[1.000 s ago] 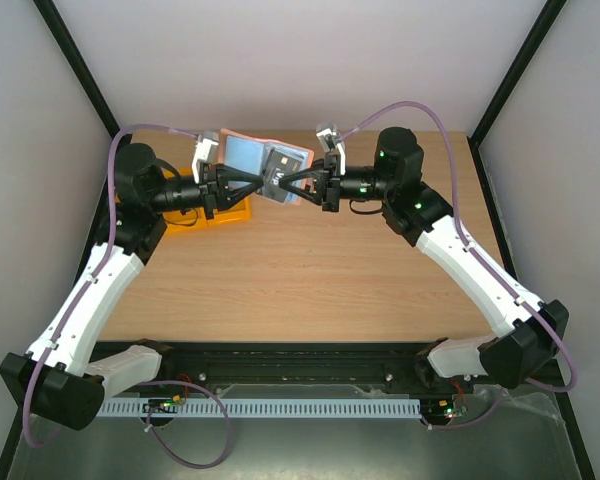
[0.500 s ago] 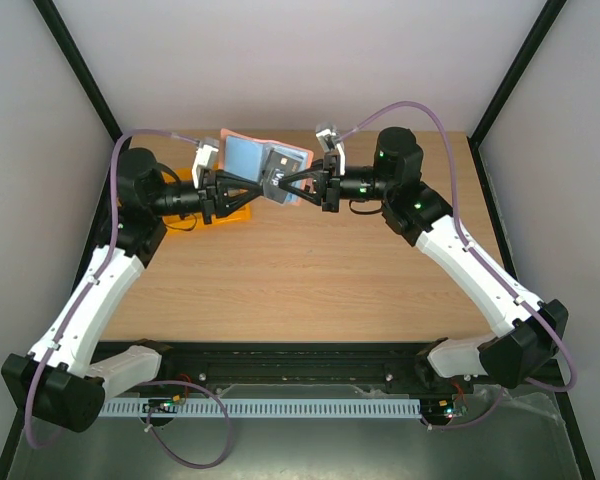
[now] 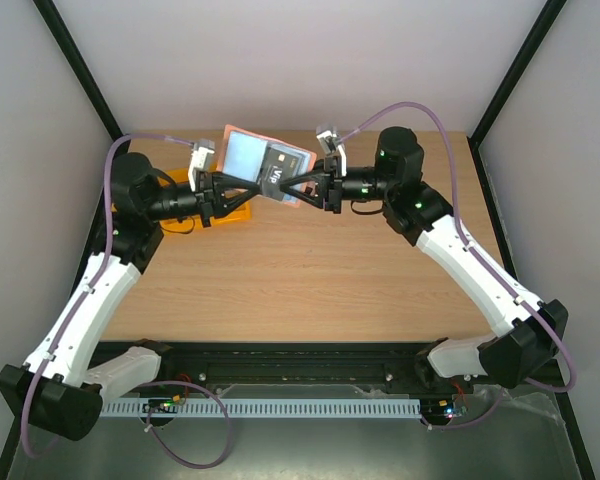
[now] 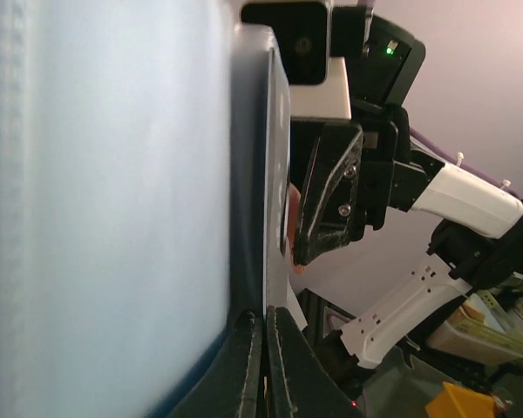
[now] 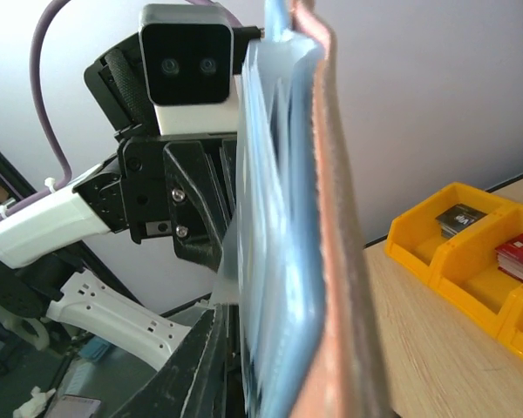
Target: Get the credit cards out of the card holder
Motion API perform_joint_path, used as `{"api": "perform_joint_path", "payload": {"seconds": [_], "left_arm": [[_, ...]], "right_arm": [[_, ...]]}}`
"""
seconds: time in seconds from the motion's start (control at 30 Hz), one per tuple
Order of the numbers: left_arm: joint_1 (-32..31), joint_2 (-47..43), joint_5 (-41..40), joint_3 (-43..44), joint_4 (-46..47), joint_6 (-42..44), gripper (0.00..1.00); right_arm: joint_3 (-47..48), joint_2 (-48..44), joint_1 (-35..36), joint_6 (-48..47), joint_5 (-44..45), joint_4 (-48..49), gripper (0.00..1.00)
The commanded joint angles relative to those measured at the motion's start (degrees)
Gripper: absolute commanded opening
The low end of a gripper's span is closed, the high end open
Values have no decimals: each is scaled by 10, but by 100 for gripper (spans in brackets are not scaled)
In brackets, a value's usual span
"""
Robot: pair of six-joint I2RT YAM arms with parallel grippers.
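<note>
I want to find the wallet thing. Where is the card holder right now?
In the top view the card holder is up off the table at the far middle, between the left gripper and the right gripper, just right of the yellow tray.

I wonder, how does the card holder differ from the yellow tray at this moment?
The card holder is held up off the table; the yellow tray rests on it. The holder is thin and pale blue with a pinkish-brown rim; the tray is yellow with walled compartments. Both carry credit cards.
</note>
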Motion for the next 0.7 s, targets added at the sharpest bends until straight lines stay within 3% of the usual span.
{"api": "perform_joint_path", "payload": {"seconds": [0.0,0.1,0.23,0.33,0.57,0.67], "left_arm": [[12,-15,-26,-2,23,-12,3],[18,-16,-21,0,26,-9,3],[26,-18,-12,0,20,-3,3],[54,-21,-7,3,20,-5,3],[154,-29,1,1,15,-5,3],[254,-38,-56,-30,-5,-65,3]], "right_arm": [[-8,-14,-11,1,-39,15,20],[-9,-13,-15,1,-43,15,19],[-11,-17,-23,0,-45,15,2],[-16,-22,-39,-1,-45,9,2],[-61,-43,-98,-10,-28,-2,2],[-65,-39,-110,-27,11,-39,2]]}}
